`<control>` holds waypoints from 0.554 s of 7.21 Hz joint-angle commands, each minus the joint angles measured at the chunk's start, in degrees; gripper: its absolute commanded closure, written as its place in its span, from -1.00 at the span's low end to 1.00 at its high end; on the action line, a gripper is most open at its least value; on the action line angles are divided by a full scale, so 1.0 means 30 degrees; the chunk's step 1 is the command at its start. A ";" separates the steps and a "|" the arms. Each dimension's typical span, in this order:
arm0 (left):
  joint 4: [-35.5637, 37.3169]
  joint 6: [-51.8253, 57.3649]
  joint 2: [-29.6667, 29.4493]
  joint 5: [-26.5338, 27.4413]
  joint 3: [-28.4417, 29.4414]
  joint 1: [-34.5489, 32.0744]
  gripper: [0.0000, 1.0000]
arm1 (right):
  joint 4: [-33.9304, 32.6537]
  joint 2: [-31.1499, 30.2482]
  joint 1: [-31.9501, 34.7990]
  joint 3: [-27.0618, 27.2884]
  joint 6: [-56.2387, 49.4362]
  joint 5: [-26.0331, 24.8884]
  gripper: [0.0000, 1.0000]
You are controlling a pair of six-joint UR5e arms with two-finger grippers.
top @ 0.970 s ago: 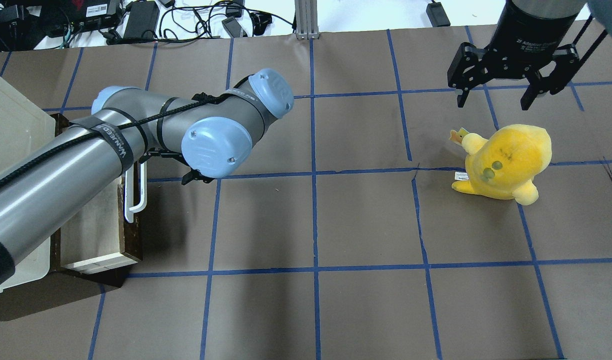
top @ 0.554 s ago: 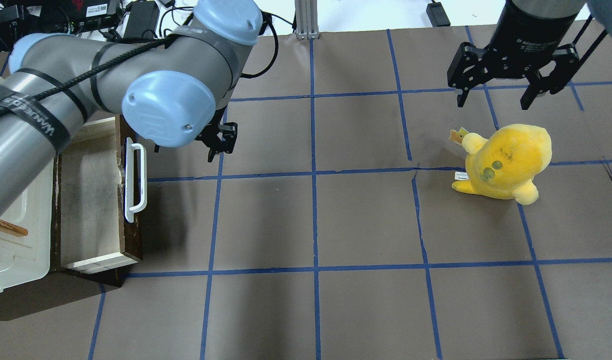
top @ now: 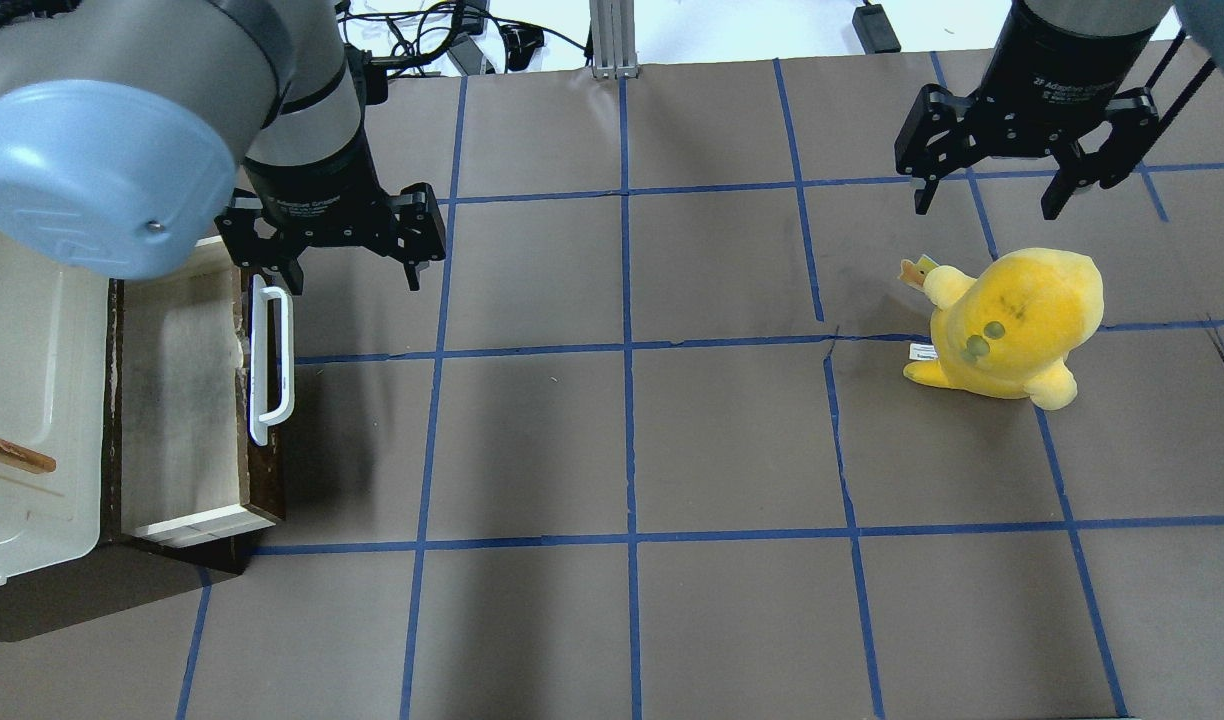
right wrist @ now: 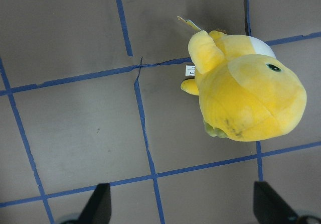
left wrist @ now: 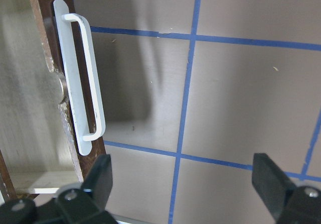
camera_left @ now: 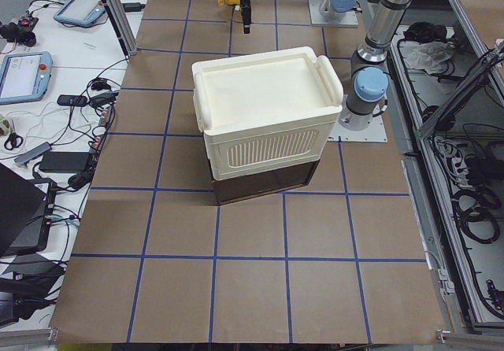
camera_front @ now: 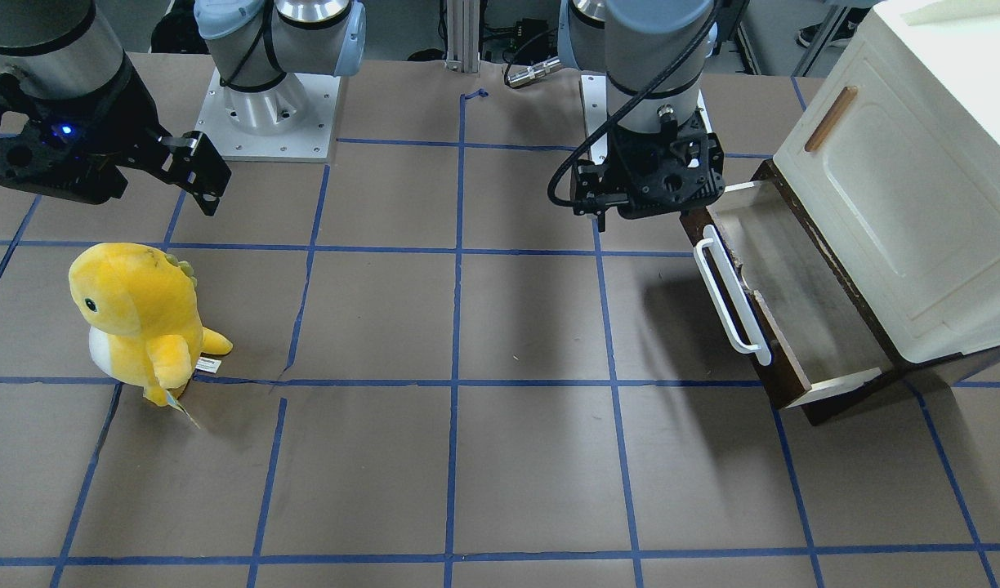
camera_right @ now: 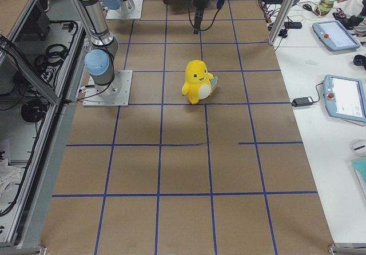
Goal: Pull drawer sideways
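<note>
Fingers (top: 413,270) of the left gripper (top: 352,280) stand spread wide and hold nothing. The left wrist view shows only bare table (top: 622,450) between the 2 tips. In the overhead view, the cream-white cabinet (top: 32,380) sits at the left edge. The drawer (top: 177,400) stands pulled out from the cabinet's base toward the right, its pale inside open to view and empty. Along the drawer's dark front runs the white bar handle (top: 288,350), its long axis lying near to far. The left gripper hangs just past the handle's far end and slightly to its right. Its left finger is high above that end and, as far as can be told, not touching it. The opening spans left to right, across the bar's axis. A grasp would therefore likely call for a long move down and a shift toward the near side and a little left, to bring 1 finger behind the bar. Judged by how far the drawer stands out, the pull looks largely done. Well to the right stands the yellow plush toy (top: 1012,320), upright. The right gripper (top: 985,205) hangs just beyond it on the far side, also spread and empty. The left arm is by far the nearer to the drawer.
</note>
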 commanded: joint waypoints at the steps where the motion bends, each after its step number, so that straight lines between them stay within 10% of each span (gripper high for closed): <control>1: -0.0275 0.1650 0.1014 -0.1790 -0.0129 0.1371 -0.91 | 0.0000 0.0001 0.0012 0.0000 0.0000 0.0000 -1.00; 4: -0.0539 0.2357 0.1223 -0.2352 -0.0158 0.1904 -1.00 | 0.0000 0.0001 -0.0017 0.0000 0.0000 0.0000 -1.00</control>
